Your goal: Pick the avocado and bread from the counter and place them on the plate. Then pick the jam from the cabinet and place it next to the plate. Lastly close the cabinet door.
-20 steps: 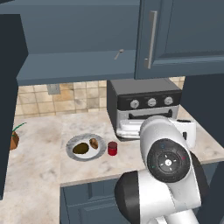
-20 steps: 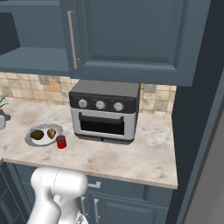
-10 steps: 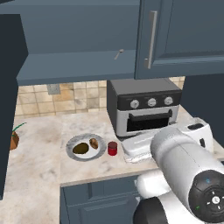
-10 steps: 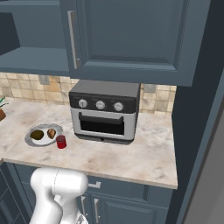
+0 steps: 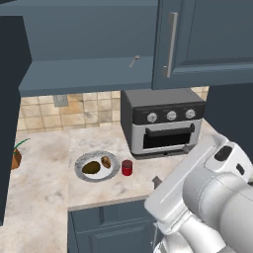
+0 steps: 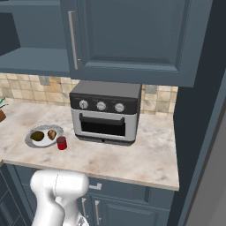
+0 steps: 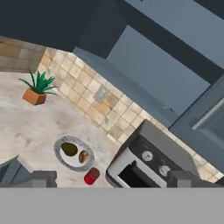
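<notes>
A grey plate (image 5: 79,163) lies on the marble counter left of the toaster oven. On it sit the dark green avocado (image 5: 91,168) and the brown bread (image 5: 105,161). The red jam (image 5: 127,167) jar stands on the counter just off the plate's right rim. The right base view shows the same set: plate (image 6: 30,140), avocado (image 6: 37,136), bread (image 6: 52,134), jam (image 6: 62,143). From above, the hand view shows the plate (image 7: 59,144), avocado (image 7: 69,149), bread (image 7: 83,156) and jam (image 7: 91,176). My gripper (image 7: 110,180) is open, high above the counter, holding nothing. The cabinet door (image 5: 10,108) stands open at the left.
A dark toaster oven (image 5: 163,123) stands right of the plate, under a closed upper cabinet with a long handle (image 5: 171,44). The open cabinet's shelf (image 5: 84,74) is bare but for a small, thin object. A potted plant (image 7: 38,89) stands far left on the counter. My white arm (image 5: 207,197) fills the lower right.
My arm has swung from upright in the middle down and to the right in the left base view. The plate, food and jam have not moved. The gripper has stayed open.
</notes>
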Controlling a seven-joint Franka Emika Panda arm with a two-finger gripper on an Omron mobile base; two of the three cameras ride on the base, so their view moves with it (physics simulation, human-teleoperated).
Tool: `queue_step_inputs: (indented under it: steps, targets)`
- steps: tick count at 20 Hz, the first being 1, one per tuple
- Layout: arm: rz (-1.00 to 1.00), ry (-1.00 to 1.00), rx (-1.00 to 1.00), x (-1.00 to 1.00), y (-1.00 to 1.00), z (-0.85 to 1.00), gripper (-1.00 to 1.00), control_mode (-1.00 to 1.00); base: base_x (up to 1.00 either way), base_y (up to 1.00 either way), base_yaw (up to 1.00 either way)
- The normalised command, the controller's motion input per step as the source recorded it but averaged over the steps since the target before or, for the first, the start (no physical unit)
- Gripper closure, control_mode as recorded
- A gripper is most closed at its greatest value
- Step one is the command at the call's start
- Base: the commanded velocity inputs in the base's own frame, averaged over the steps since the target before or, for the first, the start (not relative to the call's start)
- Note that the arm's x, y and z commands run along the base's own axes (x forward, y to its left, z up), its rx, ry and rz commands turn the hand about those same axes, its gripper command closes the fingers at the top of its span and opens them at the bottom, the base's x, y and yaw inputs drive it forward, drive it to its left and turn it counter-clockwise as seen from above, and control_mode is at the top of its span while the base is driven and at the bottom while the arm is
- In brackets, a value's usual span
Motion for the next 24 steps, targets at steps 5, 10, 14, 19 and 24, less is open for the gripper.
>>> queue_step_inputs:
  steps: [5,10,14,19,24]
  targets:
    - [0.24,0.00,-0.22,-0.40,0.33,-0.01,-1.00,-1.00,0.00,0.00,0.00]
    - [0.21,-0.02,-0.29,-0.45,0.35,0.00,-1.00,-1.00,0.00,0.00,0.00]
    - [0.14,0.00,-0.30,-0.46,0.36,0.03,-1.00,-1.00,0.00,0.00,0.00]
    - [0.13,0.06,-0.34,-0.30,0.39,0.10,-1.00,-1.00,0.00,0.00,0.00]
    - [0.19,0.01,-0.33,-0.38,0.45,0.09,-1.00,-1.00,0.00,0.00,0.00]
